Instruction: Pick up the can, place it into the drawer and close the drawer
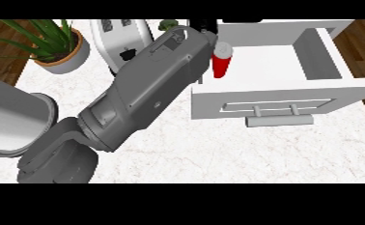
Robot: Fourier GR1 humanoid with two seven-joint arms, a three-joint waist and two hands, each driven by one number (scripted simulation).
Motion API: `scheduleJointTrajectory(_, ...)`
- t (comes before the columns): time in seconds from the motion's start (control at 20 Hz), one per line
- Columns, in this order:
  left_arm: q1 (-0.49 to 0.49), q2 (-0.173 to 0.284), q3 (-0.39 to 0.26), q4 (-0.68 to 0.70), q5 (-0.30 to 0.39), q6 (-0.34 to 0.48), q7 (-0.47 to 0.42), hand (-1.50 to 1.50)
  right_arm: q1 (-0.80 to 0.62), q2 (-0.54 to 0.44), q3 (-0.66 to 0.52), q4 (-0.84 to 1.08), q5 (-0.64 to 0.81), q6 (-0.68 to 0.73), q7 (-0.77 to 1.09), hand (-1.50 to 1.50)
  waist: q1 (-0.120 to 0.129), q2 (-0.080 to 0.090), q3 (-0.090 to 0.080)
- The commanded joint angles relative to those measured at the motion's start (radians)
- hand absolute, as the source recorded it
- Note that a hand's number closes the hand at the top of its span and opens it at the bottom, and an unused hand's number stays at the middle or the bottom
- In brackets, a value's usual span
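Open white drawer (pixel 324 57) as landmark, pulled out toward the view's lower edge, front panel with handle (pixel 279 119) nearest. Red can (pixel 222 62) upright (white top showing) inside the drawer at its left end, hard against the left wall; touching the drawer floor or not, can't tell. Grey forearm running diagonally from lower left of the drawer up to the drawer's far-left corner, ending at a black hand (pixel 206 26) just beyond and above the can. Left arm. Hand mostly hidden behind the wrist, so fingers' state unreadable, contact with the can unclear. White toaster (pixel 118 38) left of the drawer, partly covered by the forearm. Potted plant (pixel 53 40) well left of the drawer, on the marble counter (pixel 214 156). Grey rounded container (pixel 21 118) far left, at the edge.
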Motion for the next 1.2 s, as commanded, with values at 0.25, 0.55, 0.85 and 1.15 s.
scheduleJointTrajectory(0.25, -0.005, 0.000, 0.008, -0.023, 0.013, 0.015, 0.032, -1.50, -0.183, -0.023, 0.266, 0.120, 0.466, -0.076, -0.010, -1.50, 0.046, -0.010, -0.001)
scheduleJointTrajectory(0.55, 0.030, 0.000, 0.006, -0.068, -0.008, 0.037, 0.050, -1.50, -0.327, 0.015, 0.425, 0.362, 0.726, -0.237, -0.096, -1.50, 0.071, -0.016, -0.001)
scheduleJointTrajectory(0.85, 0.090, 0.093, -0.018, -0.169, -0.051, 0.037, 0.112, -1.50, -0.424, -0.027, 0.488, 0.564, 0.871, -0.293, -0.128, -1.50, 0.077, -0.024, -0.002)
scheduleJointTrajectory(1.15, 0.082, 0.116, -0.020, -0.221, -0.078, 0.082, 0.169, -1.50, -0.563, -0.063, 0.546, 0.858, 1.023, -0.388, -0.201, -1.50, 0.086, -0.020, -0.001)
